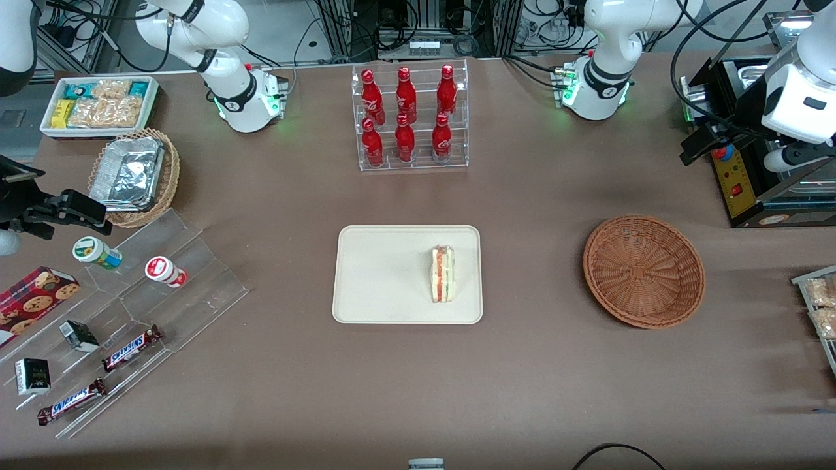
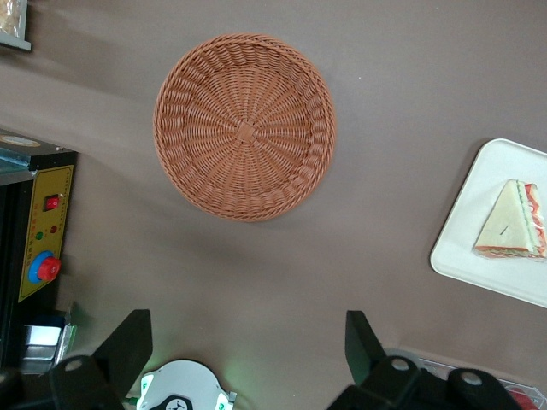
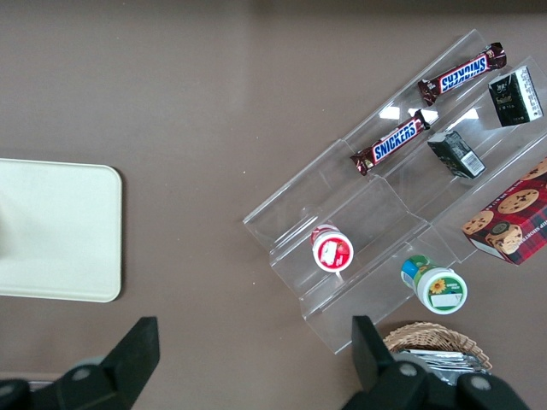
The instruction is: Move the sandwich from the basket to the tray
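The sandwich (image 1: 443, 274) lies on the cream tray (image 1: 372, 274), at the side of the tray nearer the basket; its red and green filling shows along one edge. It also shows in the left wrist view (image 2: 513, 224), on the tray (image 2: 475, 256). The reddish-brown wicker basket (image 1: 643, 271) is empty and stands beside the tray toward the working arm's end; it also shows in the left wrist view (image 2: 245, 126). My left gripper (image 1: 700, 146) hangs high above the table, farther from the front camera than the basket. Its jaws stand wide apart and empty (image 2: 248, 342).
A clear rack of red bottles (image 1: 411, 117) stands farther back than the tray. A black box with a yellow panel and red button (image 1: 735, 176) stands near the basket. Snack packets (image 1: 819, 307) lie at the working arm's end. A stepped acrylic stand (image 1: 130, 307) and a foil container (image 1: 130, 173) are at the parked arm's end.
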Action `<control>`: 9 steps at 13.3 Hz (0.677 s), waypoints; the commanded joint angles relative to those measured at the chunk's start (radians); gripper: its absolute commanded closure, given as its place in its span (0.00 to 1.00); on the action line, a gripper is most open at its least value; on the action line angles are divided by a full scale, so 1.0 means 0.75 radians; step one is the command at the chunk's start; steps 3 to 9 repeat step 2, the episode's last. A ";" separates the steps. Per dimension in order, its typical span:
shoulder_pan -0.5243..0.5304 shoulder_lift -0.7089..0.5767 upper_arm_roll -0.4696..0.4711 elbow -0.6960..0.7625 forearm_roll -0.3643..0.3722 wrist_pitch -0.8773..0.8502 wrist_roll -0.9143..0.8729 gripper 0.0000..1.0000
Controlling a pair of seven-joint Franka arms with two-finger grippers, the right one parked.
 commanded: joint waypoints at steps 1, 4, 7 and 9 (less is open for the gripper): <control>0.043 -0.002 -0.037 0.020 -0.019 -0.018 0.115 0.00; 0.043 -0.004 -0.035 0.020 -0.013 -0.022 0.162 0.00; 0.043 -0.004 -0.035 0.020 -0.013 -0.022 0.162 0.00; 0.043 -0.004 -0.035 0.020 -0.013 -0.022 0.162 0.00</control>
